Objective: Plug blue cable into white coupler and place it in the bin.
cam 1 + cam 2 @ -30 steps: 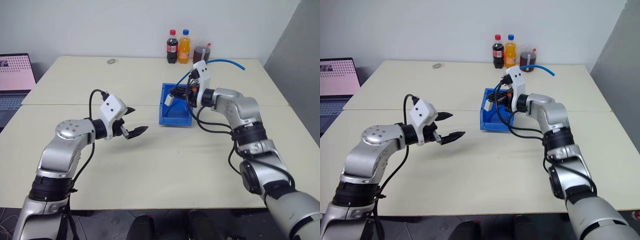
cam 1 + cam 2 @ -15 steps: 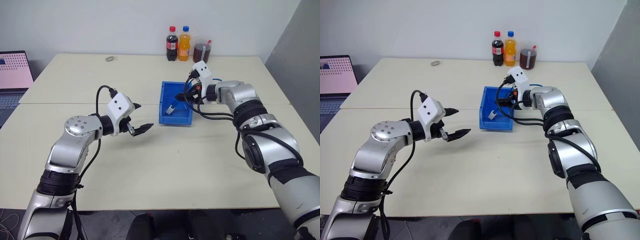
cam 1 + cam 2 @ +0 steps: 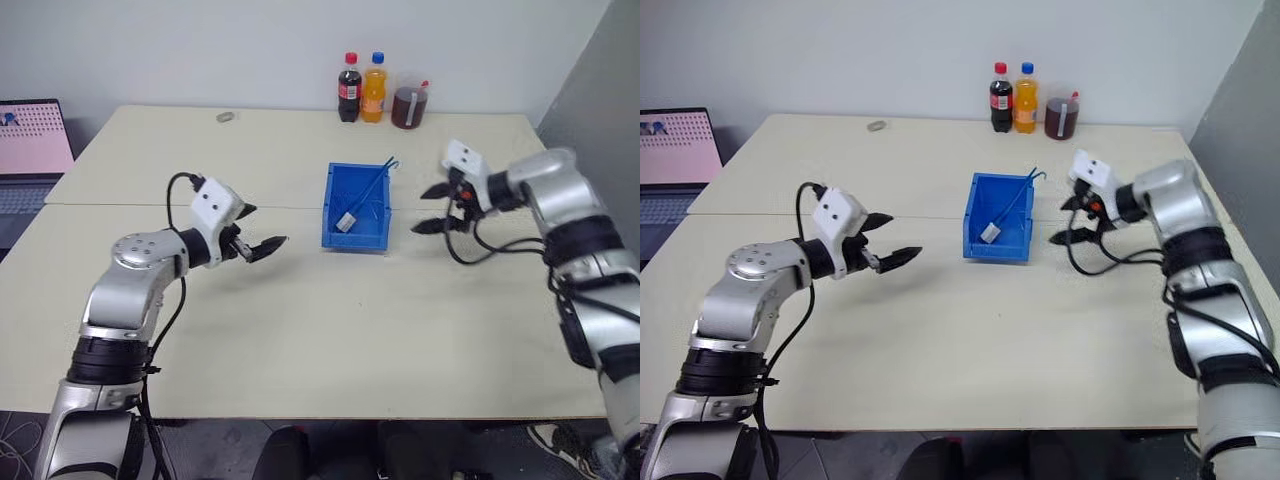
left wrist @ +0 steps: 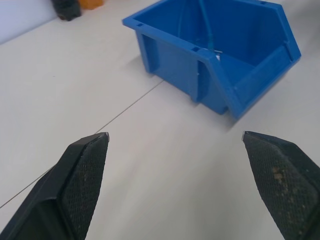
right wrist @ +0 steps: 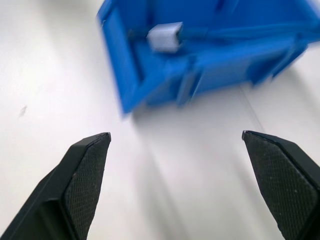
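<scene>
Light, floppy cable (image 3: 372,188) (plugged into coupler (image 3: 347,222)) lies in bin (image 3: 331,200); grip the rigid coupler. Both grippers (image 3: 257,243) (image 3: 436,207) gape empty.

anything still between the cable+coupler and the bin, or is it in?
Nothing visible in the way: the white coupler lies inside the bin, the blue cable running over the far rim. Both grippers open, off to the sides.

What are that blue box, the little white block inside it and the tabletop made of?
The bin looks like moulded plastic: even bright blue, smooth, with ribbed walls. The white coupler seems hard plastic too, a plain boxy block, too small to judge further. The table looks like a matte cream laminate, flat with a thin seam; what lies beneath can't be told.
</scene>
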Controlling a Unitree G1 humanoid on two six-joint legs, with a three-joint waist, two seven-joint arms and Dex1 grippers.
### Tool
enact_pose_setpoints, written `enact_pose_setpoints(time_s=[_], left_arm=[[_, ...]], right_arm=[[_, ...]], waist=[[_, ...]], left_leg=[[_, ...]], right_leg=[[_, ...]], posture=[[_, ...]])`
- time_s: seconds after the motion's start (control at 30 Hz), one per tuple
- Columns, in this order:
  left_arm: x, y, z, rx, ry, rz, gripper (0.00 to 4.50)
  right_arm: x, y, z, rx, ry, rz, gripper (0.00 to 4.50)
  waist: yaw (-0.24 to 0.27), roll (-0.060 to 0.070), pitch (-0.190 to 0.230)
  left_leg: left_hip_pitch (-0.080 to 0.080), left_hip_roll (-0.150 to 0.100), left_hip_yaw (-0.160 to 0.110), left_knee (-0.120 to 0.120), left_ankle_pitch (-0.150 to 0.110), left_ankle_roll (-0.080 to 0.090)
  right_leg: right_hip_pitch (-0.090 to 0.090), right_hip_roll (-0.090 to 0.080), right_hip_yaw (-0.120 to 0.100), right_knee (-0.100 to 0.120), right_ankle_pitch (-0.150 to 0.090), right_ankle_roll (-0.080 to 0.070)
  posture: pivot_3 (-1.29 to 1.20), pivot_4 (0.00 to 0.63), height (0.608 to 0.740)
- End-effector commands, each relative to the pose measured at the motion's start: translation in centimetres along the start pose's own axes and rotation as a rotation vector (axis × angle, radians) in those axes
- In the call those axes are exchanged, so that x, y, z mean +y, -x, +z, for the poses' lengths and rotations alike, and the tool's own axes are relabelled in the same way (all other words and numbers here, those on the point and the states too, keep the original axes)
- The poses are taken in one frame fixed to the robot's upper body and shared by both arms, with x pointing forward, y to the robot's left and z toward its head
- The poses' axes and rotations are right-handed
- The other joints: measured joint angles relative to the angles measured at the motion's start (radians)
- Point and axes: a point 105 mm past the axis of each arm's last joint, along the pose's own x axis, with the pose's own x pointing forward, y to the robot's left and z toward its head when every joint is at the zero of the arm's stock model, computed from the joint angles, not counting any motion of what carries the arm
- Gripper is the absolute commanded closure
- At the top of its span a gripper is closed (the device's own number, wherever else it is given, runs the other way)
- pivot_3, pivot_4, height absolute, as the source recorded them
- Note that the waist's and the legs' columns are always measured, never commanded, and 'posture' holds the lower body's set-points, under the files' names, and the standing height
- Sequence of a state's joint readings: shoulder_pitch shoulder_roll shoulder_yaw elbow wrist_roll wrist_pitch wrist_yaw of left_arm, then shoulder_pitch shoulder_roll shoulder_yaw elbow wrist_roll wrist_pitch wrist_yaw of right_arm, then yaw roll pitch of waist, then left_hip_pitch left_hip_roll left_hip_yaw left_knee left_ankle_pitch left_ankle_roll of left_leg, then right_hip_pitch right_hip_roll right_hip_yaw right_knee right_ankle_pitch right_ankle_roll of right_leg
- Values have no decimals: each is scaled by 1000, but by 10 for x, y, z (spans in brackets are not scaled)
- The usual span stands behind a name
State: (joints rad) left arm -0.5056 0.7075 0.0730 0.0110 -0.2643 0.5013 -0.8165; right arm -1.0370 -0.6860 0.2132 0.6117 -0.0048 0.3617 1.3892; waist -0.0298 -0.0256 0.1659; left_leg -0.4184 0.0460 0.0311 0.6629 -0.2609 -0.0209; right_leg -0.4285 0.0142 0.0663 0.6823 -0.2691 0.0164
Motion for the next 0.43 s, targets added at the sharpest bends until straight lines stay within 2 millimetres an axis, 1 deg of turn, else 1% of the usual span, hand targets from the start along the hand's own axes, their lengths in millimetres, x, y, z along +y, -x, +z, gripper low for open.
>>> enact_pose_setpoints(time_s=[0.03,0.1,0.17,0.3,0.43], left_arm=[[16,18,13,-26,-23,47,0],[22,26,15,-19,-28,58,0],[25,32,15,-8,-32,68,0],[25,41,15,-3,-26,74,0],[17,43,14,-6,-7,33,0]], right_arm=[[7,39,29,-178,62,-98,27],[15,53,28,-257,44,-162,27],[30,58,27,-326,22,-199,27],[49,58,20,-375,-45,-255,27],[55,56,15,-382,-89,-291,27]], waist=[[-3,1,0],[-3,1,0],[-3,1,0],[-3,1,0],[-3,1,0]], left_leg=[[0,0,0,0,0,0],[1,0,0,1,0,0],[2,1,-2,1,0,0],[4,1,-3,1,0,0],[4,-1,-1,2,0,0]], right_leg=[[0,0,0,0,0,0],[1,0,0,1,0,0],[2,0,-1,1,0,0],[5,0,-1,1,0,0],[5,1,-1,0,1,2]], posture=[[0,150,740],[0,150,740],[0,150,740],[0,150,740],[0,150,740]])
